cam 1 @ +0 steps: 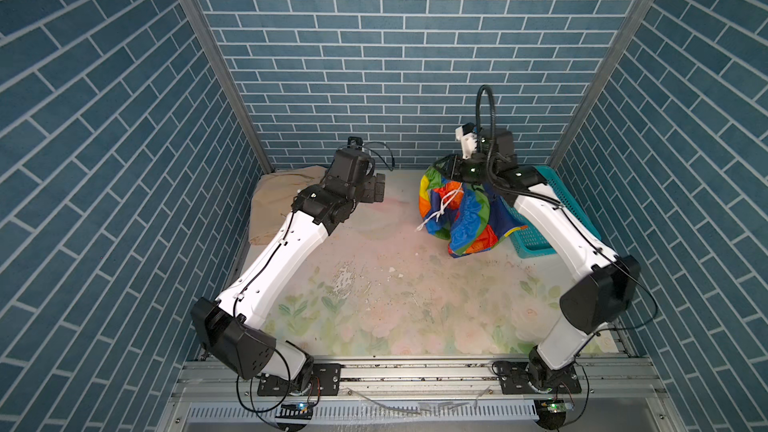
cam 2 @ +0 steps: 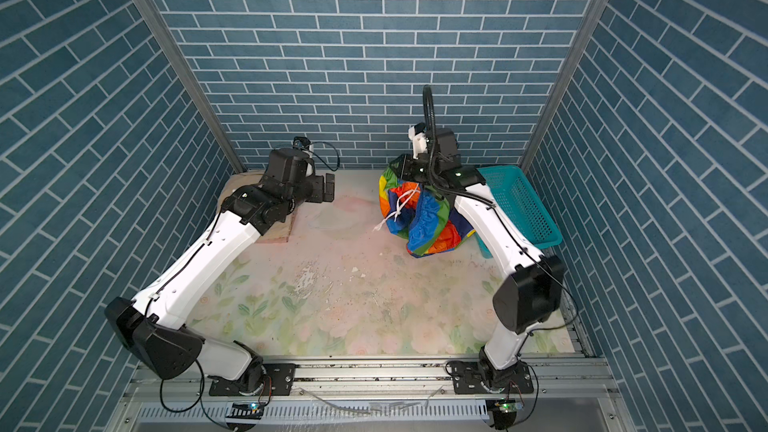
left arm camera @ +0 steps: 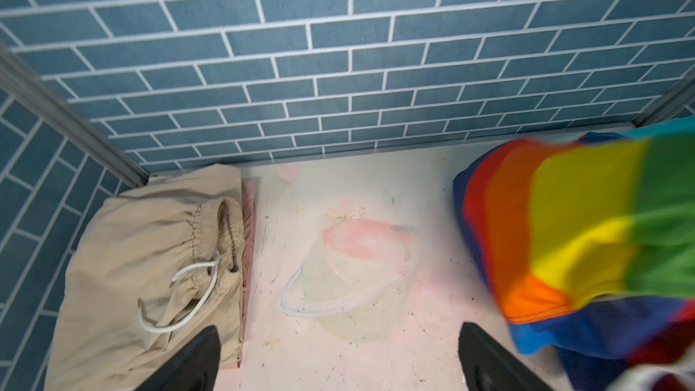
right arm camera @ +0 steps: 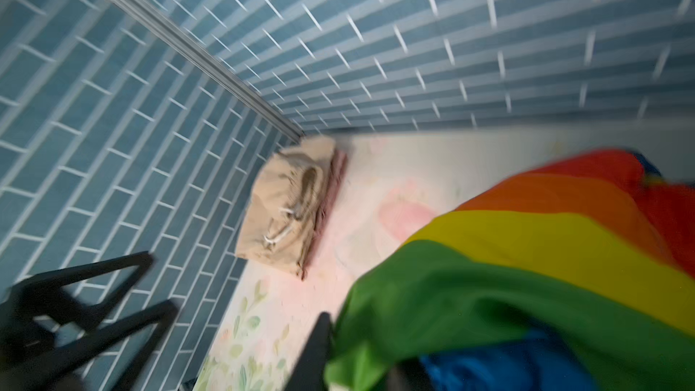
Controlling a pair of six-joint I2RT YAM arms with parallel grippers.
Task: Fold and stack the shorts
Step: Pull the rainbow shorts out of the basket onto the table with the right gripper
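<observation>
The right gripper (right arm camera: 244,310) sits closest, blurred, its jaws slightly open with green cloth (right arm camera: 395,167) showing between them. The rainbow shorts (right arm camera: 526,276) hang from between the fingers, just beside the teal basket (cam 1: 536,238). I'd say spreading comes next: let the heap settle mid-table, then find the waistband by its white drawstring (cam 1: 440,205). The left gripper (left arm camera: 334,362), jaws wide and empty, hovers by the beige shorts (left arm camera: 150,257), which are stacked on the pink shorts (left arm camera: 249,242) in the far corner.
</observation>
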